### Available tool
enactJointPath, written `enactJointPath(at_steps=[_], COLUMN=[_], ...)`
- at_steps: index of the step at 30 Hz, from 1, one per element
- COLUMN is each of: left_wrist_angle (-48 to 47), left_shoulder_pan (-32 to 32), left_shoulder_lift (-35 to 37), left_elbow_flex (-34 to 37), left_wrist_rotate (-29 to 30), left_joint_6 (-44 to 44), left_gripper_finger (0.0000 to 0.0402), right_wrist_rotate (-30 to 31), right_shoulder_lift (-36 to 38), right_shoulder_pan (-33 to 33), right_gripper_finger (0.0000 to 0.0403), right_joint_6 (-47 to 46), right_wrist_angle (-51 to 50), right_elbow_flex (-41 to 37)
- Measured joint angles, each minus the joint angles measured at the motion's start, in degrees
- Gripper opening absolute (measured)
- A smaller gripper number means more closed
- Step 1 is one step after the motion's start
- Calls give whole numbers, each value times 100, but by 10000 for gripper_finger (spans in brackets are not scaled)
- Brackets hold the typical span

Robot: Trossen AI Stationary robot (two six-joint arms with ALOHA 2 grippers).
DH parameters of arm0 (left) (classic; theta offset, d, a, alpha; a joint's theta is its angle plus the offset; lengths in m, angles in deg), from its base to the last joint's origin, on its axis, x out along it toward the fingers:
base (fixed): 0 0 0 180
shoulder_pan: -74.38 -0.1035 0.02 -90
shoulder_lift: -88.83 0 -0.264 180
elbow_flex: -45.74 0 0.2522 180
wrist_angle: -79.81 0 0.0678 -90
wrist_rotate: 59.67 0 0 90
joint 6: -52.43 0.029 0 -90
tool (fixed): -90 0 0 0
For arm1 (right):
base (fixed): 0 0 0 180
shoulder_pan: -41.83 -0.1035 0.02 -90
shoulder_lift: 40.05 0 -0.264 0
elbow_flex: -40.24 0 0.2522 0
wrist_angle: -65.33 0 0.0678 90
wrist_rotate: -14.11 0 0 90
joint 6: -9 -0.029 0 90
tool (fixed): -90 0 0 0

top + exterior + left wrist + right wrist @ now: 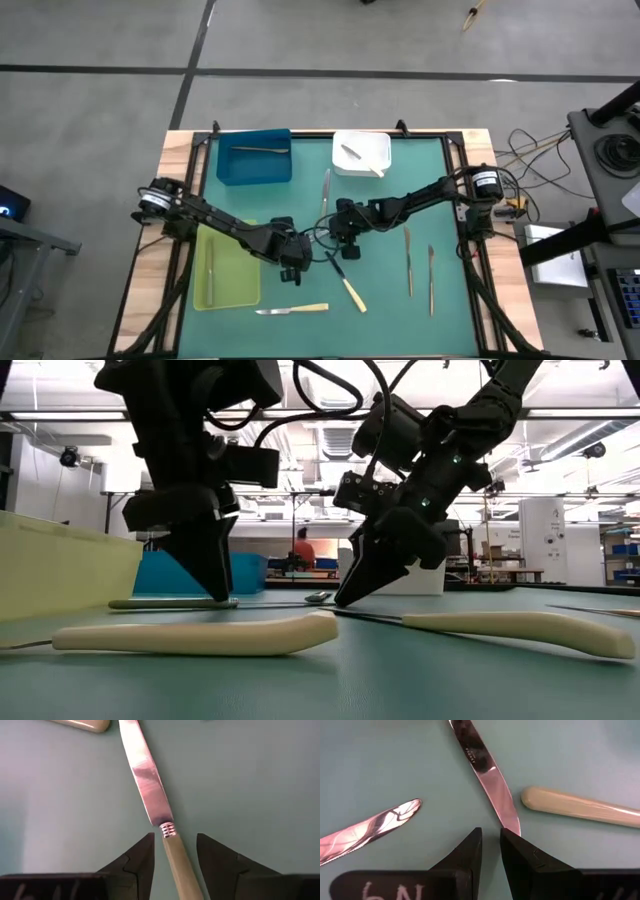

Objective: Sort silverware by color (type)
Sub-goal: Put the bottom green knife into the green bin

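Left claw (175, 857) stands part open astride a knife (150, 785) handle; right claw (491, 851), nearly closed, touches the same knife (487, 770) by its blade tip.

no readable text except handwritten characters on the right claw (knife blade (485, 770) stamp too small)

the high view looks straight down on the whole green table (380, 300) from well above. the low view sits at table-top height, facing level across the table into the room, very near two pale-handled knives (200, 635). each wrist view looks down at the mat from close above, past its own fingers (140, 862) (470, 852). all four share the table's middle, where those knives (348, 288) lie.
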Motion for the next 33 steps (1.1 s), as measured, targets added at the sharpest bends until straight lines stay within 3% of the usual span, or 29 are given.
enactJointPath(at_steps=[15, 26, 33], left_wrist_angle=[322, 594, 668], left_shoulder_pan=[4, 7, 8], left_shoulder_lift=[6, -92, -32], left_elbow_flex=[334, 542, 553], left_wrist_rotate=[-148, -236, -164], left_joint_6=[-365, -562, -598], left_gripper_finger=[122, 28, 8], right_wrist_rotate=[4, 3, -23], right_shoulder_lift=[0, -2, 47], right_shoulder_pan=[0, 0, 0], right_gripper_finger=[63, 63, 63], right_joint_6=[-31, -30, -38], right_wrist_angle=[40, 67, -12], right_elbow_flex=[-9, -13, -13])
